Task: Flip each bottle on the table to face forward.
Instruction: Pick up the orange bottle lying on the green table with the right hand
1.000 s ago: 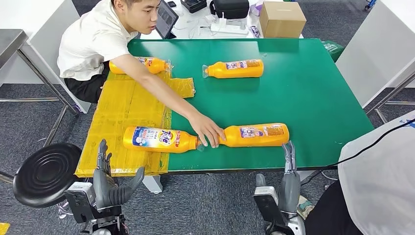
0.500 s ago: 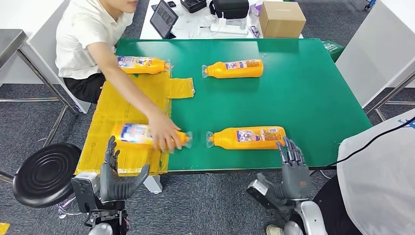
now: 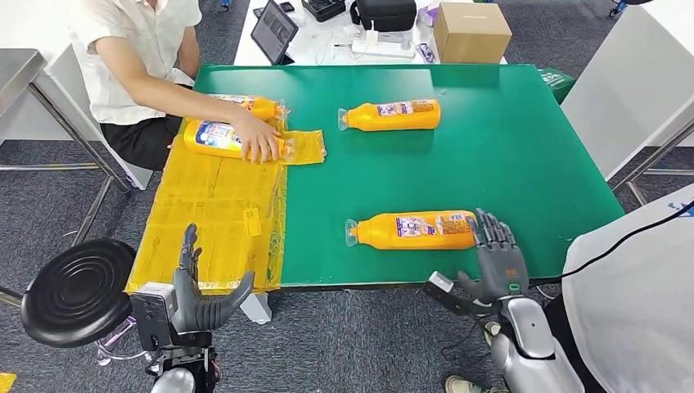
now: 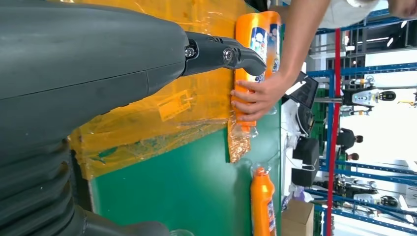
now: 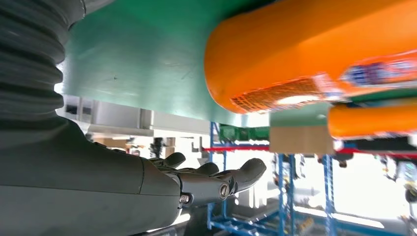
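An orange bottle (image 3: 413, 231) lies on its side near the front edge of the green table (image 3: 491, 147), cap to the left and label up. My right hand (image 3: 493, 254) is open with fingers spread, just off the bottle's base; in the right wrist view the base (image 5: 314, 54) sits close above the fingers (image 5: 216, 182). A second bottle (image 3: 391, 115) lies at the table's far middle. A person's hand (image 3: 260, 144) holds a third bottle (image 3: 214, 137) on the yellow sheet (image 3: 217, 221), next to another bottle (image 3: 250, 105). My left hand (image 3: 192, 291) is open above the front edge.
A person in a white shirt (image 3: 123, 57) sits at the far left corner. A black round stool (image 3: 74, 291) stands at my left. A cardboard box (image 3: 470, 31), a tablet (image 3: 274, 31) and a black bag (image 3: 385, 12) lie beyond the table. White fabric (image 3: 638, 303) is at my right.
The person carried the left front bottle back across the yellow sheet to the far left. My right hand went down and came in beside the near bottle's base, fingers spreading.
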You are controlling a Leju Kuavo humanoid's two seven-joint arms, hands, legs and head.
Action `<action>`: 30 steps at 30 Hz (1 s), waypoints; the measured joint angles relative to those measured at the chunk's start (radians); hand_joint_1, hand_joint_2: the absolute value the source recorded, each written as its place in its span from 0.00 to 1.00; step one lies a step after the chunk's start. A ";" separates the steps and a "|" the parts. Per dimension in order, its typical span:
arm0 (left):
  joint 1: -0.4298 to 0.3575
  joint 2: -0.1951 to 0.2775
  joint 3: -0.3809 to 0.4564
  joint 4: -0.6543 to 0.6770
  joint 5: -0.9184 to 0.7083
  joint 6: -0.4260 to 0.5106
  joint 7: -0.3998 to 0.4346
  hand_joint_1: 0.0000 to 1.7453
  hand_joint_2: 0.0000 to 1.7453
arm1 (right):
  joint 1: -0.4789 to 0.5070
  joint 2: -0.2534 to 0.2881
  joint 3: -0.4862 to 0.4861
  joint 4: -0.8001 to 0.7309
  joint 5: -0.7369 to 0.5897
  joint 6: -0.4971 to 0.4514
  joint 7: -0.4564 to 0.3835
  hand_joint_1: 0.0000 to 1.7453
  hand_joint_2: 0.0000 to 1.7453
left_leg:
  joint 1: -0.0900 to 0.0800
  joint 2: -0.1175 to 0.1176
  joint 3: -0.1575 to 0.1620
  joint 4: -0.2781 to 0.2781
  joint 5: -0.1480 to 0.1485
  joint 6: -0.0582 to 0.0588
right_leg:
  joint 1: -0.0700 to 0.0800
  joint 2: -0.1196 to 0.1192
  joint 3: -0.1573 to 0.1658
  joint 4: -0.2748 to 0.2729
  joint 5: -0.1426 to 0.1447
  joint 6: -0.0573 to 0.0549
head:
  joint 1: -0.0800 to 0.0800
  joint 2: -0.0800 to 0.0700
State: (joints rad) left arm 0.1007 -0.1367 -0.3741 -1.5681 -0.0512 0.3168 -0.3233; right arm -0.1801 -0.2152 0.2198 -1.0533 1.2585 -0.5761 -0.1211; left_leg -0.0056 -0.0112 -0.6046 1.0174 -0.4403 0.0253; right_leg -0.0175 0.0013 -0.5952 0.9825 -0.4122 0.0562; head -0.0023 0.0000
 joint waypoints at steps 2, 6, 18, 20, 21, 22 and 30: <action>-0.008 -0.001 -0.002 0.006 -0.002 -0.002 -0.001 0.00 1.00 | -0.043 -0.008 0.006 0.058 -0.008 0.010 -0.006 0.00 1.00 | 0.000 0.000 0.000 0.000 0.000 0.000 | 0.000 0.000 0.000 0.000 0.000 0.000 | 0.000 0.000; -0.019 -0.003 -0.004 0.016 -0.004 -0.012 -0.003 0.00 1.00 | -0.107 -0.010 0.020 0.154 -0.006 0.018 -0.011 0.00 1.00 | 0.000 0.000 0.000 0.000 0.000 0.000 | 0.000 0.000 0.000 0.000 0.000 0.000 | 0.000 0.000; -0.042 -0.006 -0.029 0.038 -0.011 -0.014 -0.003 0.00 1.00 | -0.230 0.030 0.101 0.325 0.055 -0.030 0.001 0.00 1.00 | 0.000 0.000 0.000 0.000 0.000 0.000 | 0.000 0.000 0.000 0.000 0.000 0.000 | 0.000 0.000; -0.045 -0.006 -0.030 0.041 -0.012 -0.014 -0.003 0.00 1.00 | -0.241 0.037 0.113 0.334 0.061 -0.030 0.003 0.00 1.00 | 0.000 0.000 0.000 0.000 0.000 0.000 | 0.000 0.000 0.000 0.000 0.000 0.000 | 0.000 0.000; -0.046 -0.006 -0.030 0.042 -0.012 -0.014 -0.003 0.00 1.00 | -0.246 0.039 0.119 0.339 0.061 -0.029 0.003 0.00 1.00 | 0.000 0.000 0.000 0.000 0.000 0.000 | 0.000 0.000 0.000 0.000 0.000 0.000 | 0.000 0.000; -0.048 -0.006 -0.031 0.044 -0.012 -0.014 -0.003 0.00 1.00 | -0.252 0.043 0.124 0.343 0.059 -0.026 0.003 0.00 1.00 | 0.000 0.000 0.000 0.000 0.000 0.000 | 0.000 0.000 0.000 0.000 0.000 0.000 | 0.000 0.000; -0.062 -0.006 -0.042 0.062 -0.010 -0.022 0.000 0.00 1.00 | -0.310 0.066 0.140 0.400 0.004 0.080 0.026 0.00 1.00 | 0.000 0.000 0.000 0.000 0.000 0.000 | 0.000 0.000 0.000 0.000 0.000 0.000 | 0.000 0.000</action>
State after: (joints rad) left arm 0.0390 -0.1427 -0.4163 -1.5060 -0.0610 0.2946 -0.3228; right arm -0.4897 -0.1491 0.3603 -0.6533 1.2625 -0.4963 -0.0950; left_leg -0.0053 -0.0110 -0.6044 1.0175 -0.4399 0.0254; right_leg -0.0173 0.0014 -0.5954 0.9828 -0.4123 0.0563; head -0.0024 0.0000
